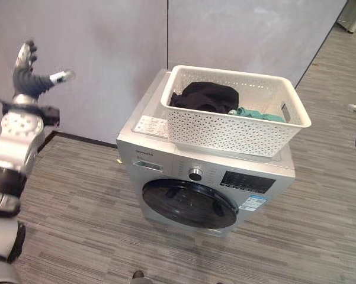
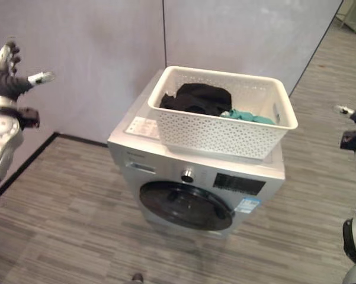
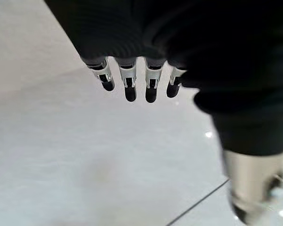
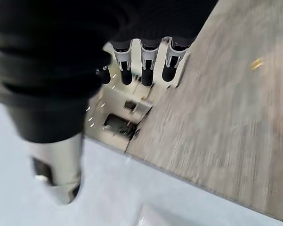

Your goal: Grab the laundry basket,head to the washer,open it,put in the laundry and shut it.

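A: The laundry basket (image 1: 237, 112) sits on top of the washer (image 1: 204, 177), just behind its front edge; both hands are raised well apart from it, the left hand (image 1: 28, 74) open and empty, the right hand (image 2: 350, 112) likewise.

B: A clumsy grab could tip it off. Its door (image 1: 189, 204) is shut; grey plank floor (image 1: 77, 195), pale wall panels (image 1: 106, 53) behind.

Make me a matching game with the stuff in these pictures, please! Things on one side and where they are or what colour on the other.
Things:
1. laundry basket
2. washer door
3. black clothes
4. left robot hand

Places or states:
A. raised up near the wall
B. lying inside the basket
C. shut, round and dark
D. sitting on top of the washer

Pairs: 1-D, 2-C, 3-B, 4-A
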